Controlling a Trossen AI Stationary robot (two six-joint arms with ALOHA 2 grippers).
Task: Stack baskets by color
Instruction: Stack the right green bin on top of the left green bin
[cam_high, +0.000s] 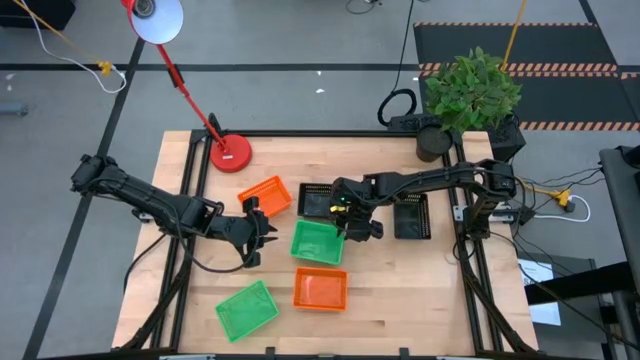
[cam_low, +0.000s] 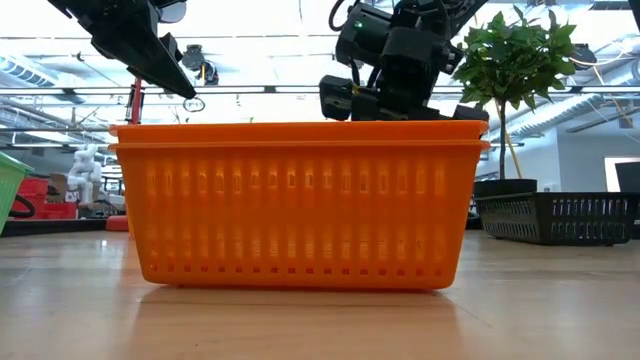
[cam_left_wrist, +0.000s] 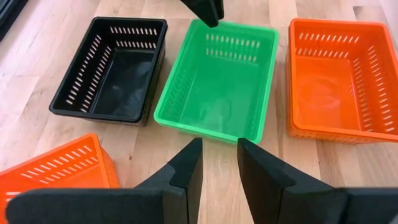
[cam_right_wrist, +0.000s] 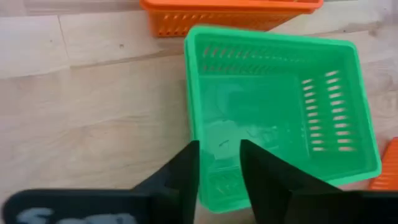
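Observation:
A green basket (cam_high: 318, 242) (cam_right_wrist: 273, 106) sits flat on the table's middle. My right gripper (cam_high: 352, 228) (cam_right_wrist: 219, 165) is open at its right side, one finger outside the wall and one inside. My left gripper (cam_high: 262, 238) (cam_left_wrist: 219, 165) hovers open left of this basket, with nothing between its fingers. Nearby lie an orange basket (cam_high: 265, 195), a black basket (cam_high: 318, 200) (cam_left_wrist: 109, 68), a second black basket (cam_high: 412, 215), a second green one (cam_high: 247, 308) and an orange one (cam_high: 320, 289). In the low view that orange one (cam_low: 300, 200) shows two rims, one above the other. My right gripper's fingers come slanting down from the table's right side and stand astride the green basket's wall (cam_right_wrist: 194, 134). I cannot tell whether either finger touches it. The basket rests with its bottom on the table.
A red round lamp base (cam_high: 230, 152) stands at the far left of the table, its arm reaching off to the far left. A potted plant (cam_high: 470, 95) stands at the far right corner. Bare wood (cam_high: 420, 290) lies at the near right.

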